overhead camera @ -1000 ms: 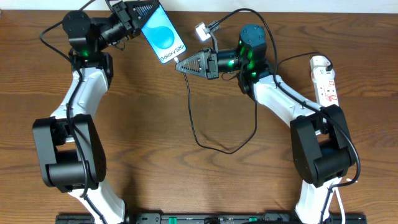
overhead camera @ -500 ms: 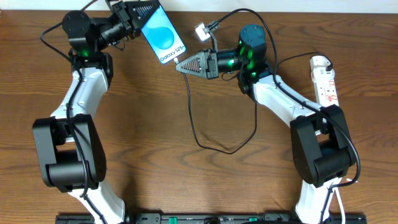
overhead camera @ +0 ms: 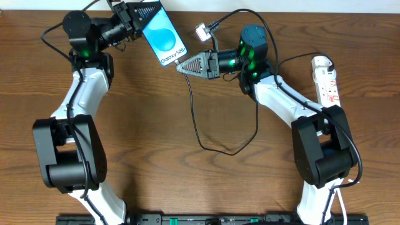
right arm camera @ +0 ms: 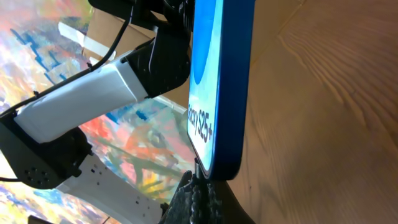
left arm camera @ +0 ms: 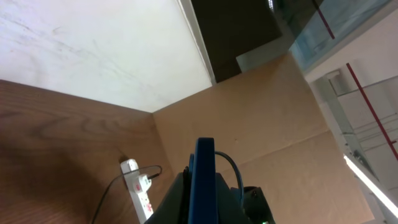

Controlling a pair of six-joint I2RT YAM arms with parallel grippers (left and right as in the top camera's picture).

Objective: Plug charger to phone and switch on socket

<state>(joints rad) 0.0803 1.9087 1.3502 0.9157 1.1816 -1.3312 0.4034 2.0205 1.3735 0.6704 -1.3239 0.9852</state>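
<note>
My left gripper (overhead camera: 139,14) is shut on the phone (overhead camera: 164,36), held above the table at the back, blue screen up with "Galaxy S25" text. In the left wrist view the phone (left arm camera: 203,180) shows edge-on between the fingers. My right gripper (overhead camera: 180,66) is shut on the charger plug, whose tip touches the phone's bottom edge (right arm camera: 219,168). The black charger cable (overhead camera: 200,134) loops over the table. The white socket strip (overhead camera: 327,84) lies at the far right and also shows in the left wrist view (left arm camera: 138,190).
A small wrist camera (overhead camera: 202,30) with a black lead is mounted on the right gripper. The strip's white cord runs down beside the right arm's base (overhead camera: 325,169). Brown wooden table (overhead camera: 156,156) all round.
</note>
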